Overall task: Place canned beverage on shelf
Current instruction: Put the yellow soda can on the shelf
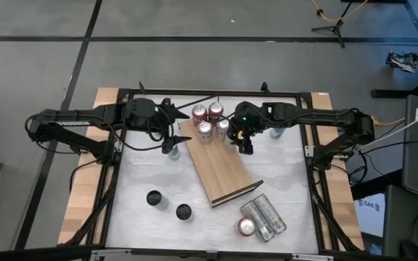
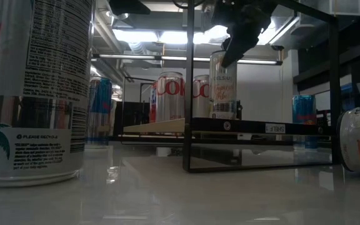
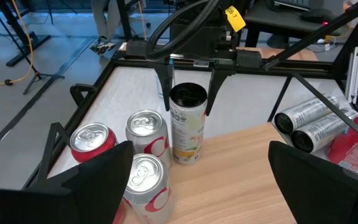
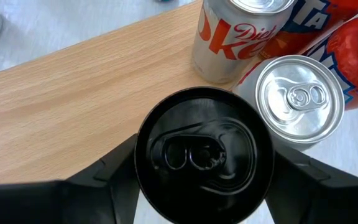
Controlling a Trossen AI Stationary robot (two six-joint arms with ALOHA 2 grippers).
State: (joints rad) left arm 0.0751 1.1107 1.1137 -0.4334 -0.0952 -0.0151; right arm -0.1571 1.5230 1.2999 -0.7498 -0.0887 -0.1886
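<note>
The shelf (image 1: 223, 170) is a light wooden board raised aslant above the white table on a black frame. Several red and silver cola cans (image 1: 207, 119) stand at its far end. Beside them a slim pale can with a black top (image 3: 187, 124) stands upright on the board, with my right gripper (image 1: 239, 139) shut on it. To the left of the shelf's far end my left gripper (image 1: 171, 136) hovers open, above a blue can (image 1: 173, 152), and holds nothing. My right gripper pinches the slim can just under its black rim (image 4: 143, 155), one finger (image 3: 165, 93) on each side of the wall. The fingers slant down from the table's right side. The can is upright, its base (image 3: 187, 158) on the shelf board.
Two black-topped cans (image 1: 154, 197) (image 1: 184, 212) stand on the table near the front left. Two silver cans (image 1: 265, 216) lie at the front right, and a red one stands beside them. Another blue can (image 1: 276, 132) stands right of the shelf. The table's black frame (image 1: 122, 156) rims the surface.
</note>
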